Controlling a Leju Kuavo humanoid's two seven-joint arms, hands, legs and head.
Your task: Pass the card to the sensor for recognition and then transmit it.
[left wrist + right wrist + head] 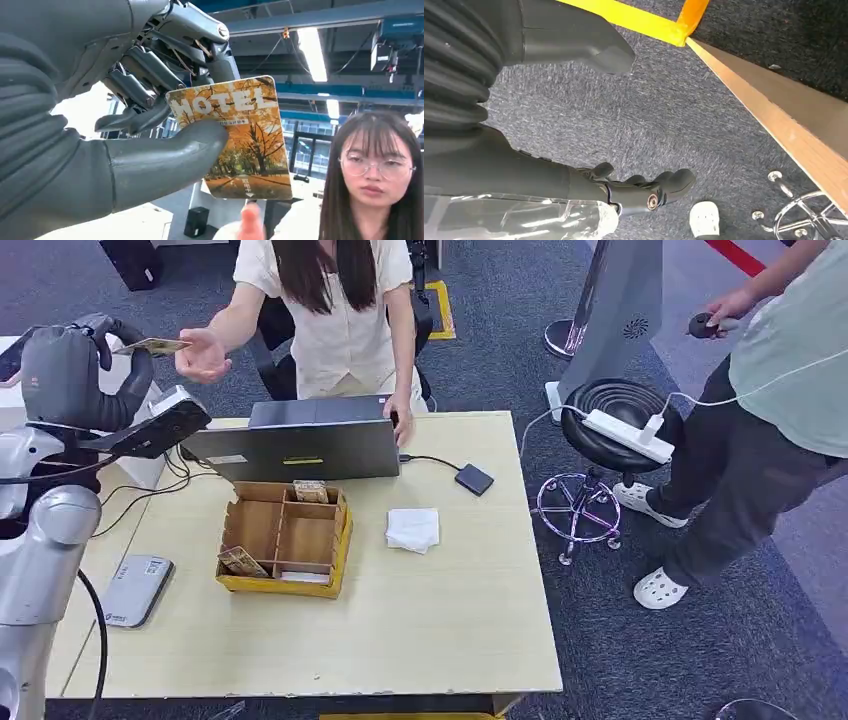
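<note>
At the upper left of the head view the left hand (85, 365) is raised and pinches the card (153, 346) between thumb and fingers, near the person's open hand (203, 353). The grip covers only one end of the card, so a tug or an early release could drop it onto the desk (450, 630) or the laptop (300, 445). Open air lies between the two hands. The right hand (644, 192) hangs over carpet beside the desk edge, fingers loosely curled around nothing.

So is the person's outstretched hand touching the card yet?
Apart. The left wrist view shows a gap between the card, pinched in the left robot hand, and the person's open hand.
</note>
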